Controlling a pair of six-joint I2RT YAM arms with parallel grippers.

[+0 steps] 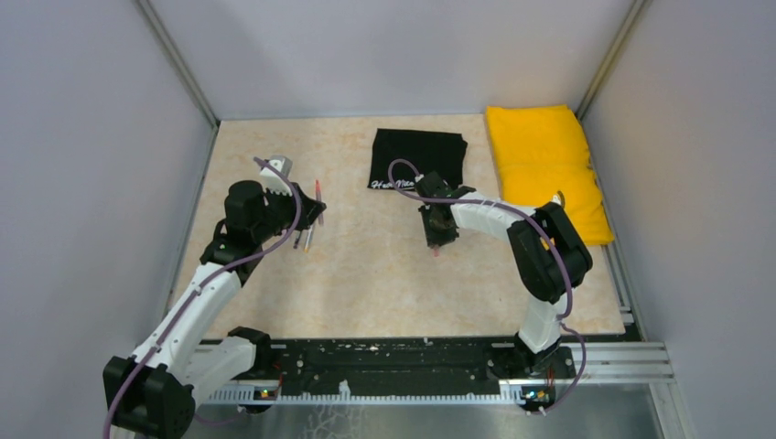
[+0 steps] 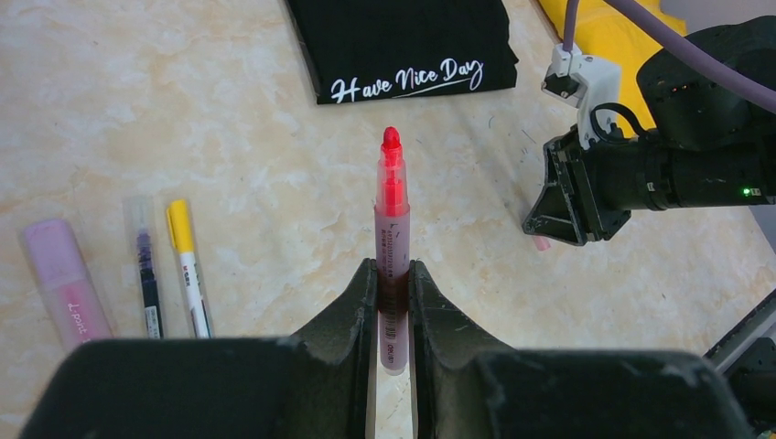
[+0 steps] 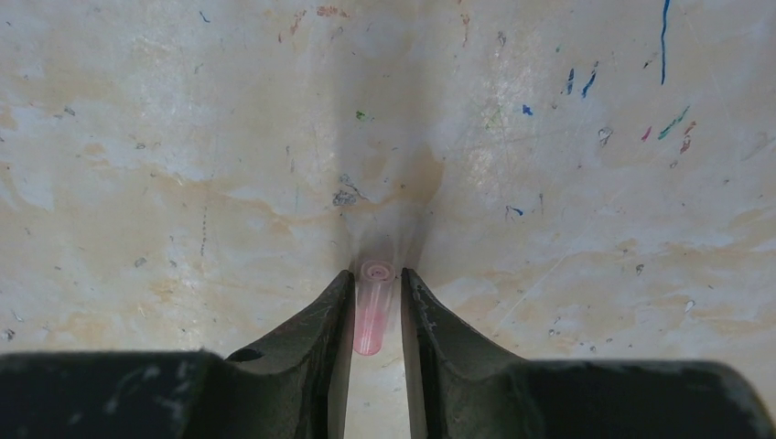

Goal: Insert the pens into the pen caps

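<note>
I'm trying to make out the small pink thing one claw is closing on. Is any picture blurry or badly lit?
Right wrist view: the pink cap in the right gripper looks soft, with a hazy smear above it. Left wrist view: the red pen in the left gripper is crisp. Top view: even light, soft shadows.

"Have Nice Day" on blk cloth (image 2: 403,37)

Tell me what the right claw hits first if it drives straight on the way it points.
The table: the right claw points down at bare tabletop, and the cap lies between its open fingers, not yet gripped, so the claw's tips likely land first. Gap unclear.
</note>
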